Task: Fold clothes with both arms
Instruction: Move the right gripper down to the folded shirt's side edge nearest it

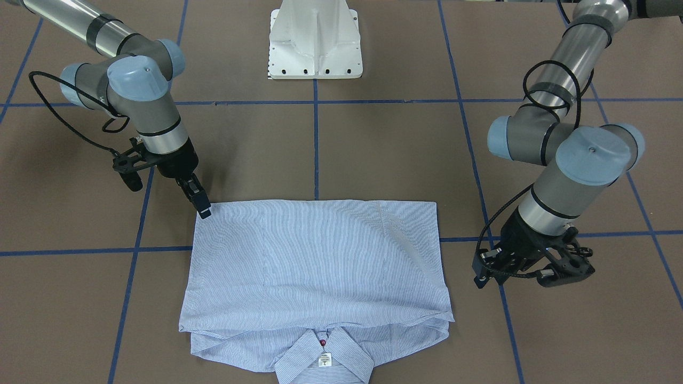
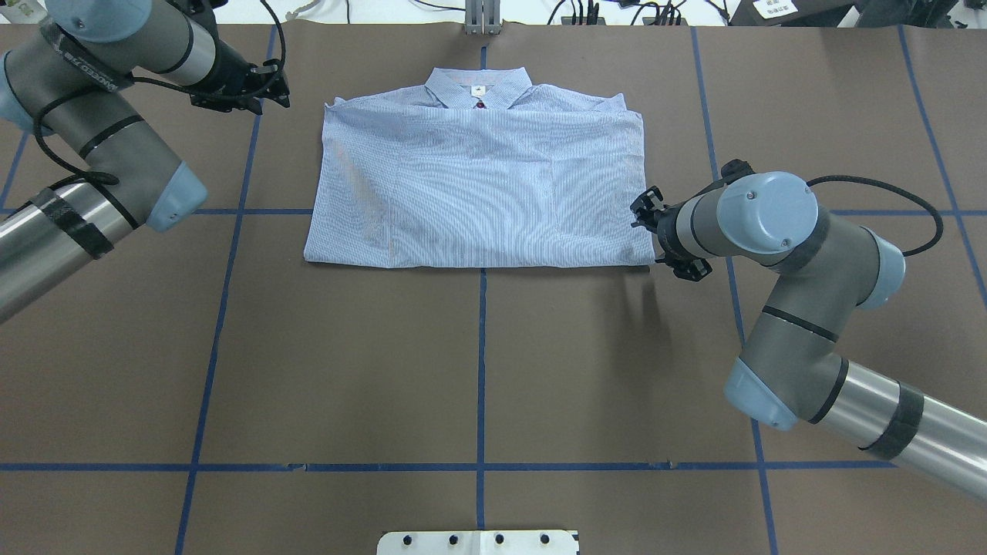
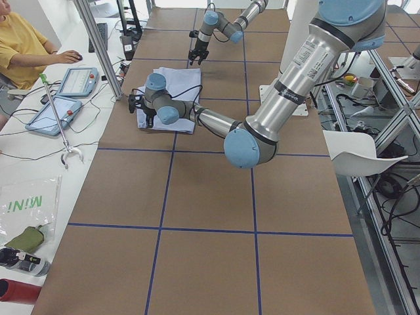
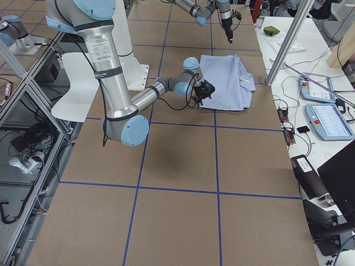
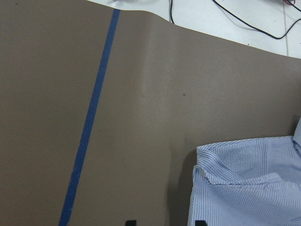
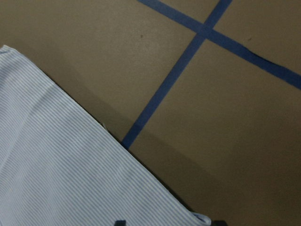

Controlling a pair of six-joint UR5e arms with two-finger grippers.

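The light blue striped shirt (image 1: 315, 261) lies folded flat into a rectangle on the brown table. Its collar and white neck label (image 1: 324, 360) face away from the robot. It also shows in the overhead view (image 2: 478, 193). My right gripper (image 1: 201, 207) is low at the shirt's near corner. In the right wrist view its fingertips (image 6: 120, 222) stand apart, open, with the shirt's corner (image 6: 200, 217) between them. My left gripper (image 1: 483, 272) hovers beside the collar-end corner, clear of the cloth. In the left wrist view it (image 5: 164, 222) is open and empty, with the shirt's edge (image 5: 244, 188) by one fingertip.
The white pedestal base (image 1: 315, 42) stands at the robot's side of the table. Blue tape lines (image 2: 482, 370) grid the brown surface. Beyond the far edge are cables (image 2: 586, 11). An operator (image 3: 20, 46) and tablets (image 3: 75, 82) are on that side.
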